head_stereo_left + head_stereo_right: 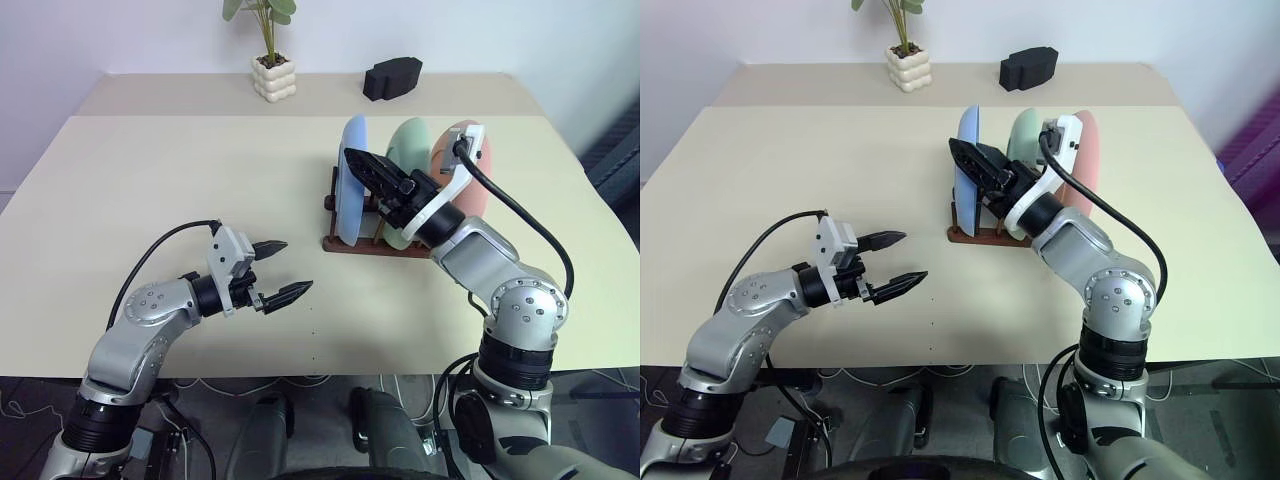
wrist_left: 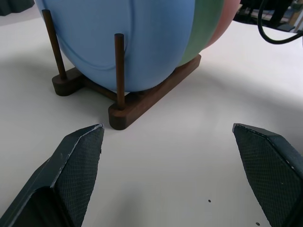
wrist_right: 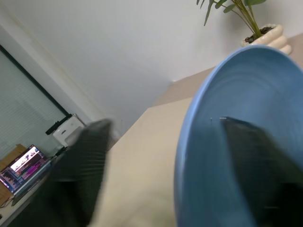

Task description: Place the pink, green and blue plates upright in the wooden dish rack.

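Standing upright side by side in the wooden dish rack [image 1: 352, 243], right of centre on the table [image 1: 180, 170]: blue plate [image 1: 352, 178] leftmost, green plate [image 1: 408, 143], pink plate [image 1: 478, 160] rightmost. Straddling the blue plate's rim, right gripper [image 1: 368, 172], released. Hovering near-left, left gripper [image 1: 277, 268], spread wide, holding nothing.

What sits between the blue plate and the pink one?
The green plate, upright in the rack between the blue plate and pink plate, in the eye views.
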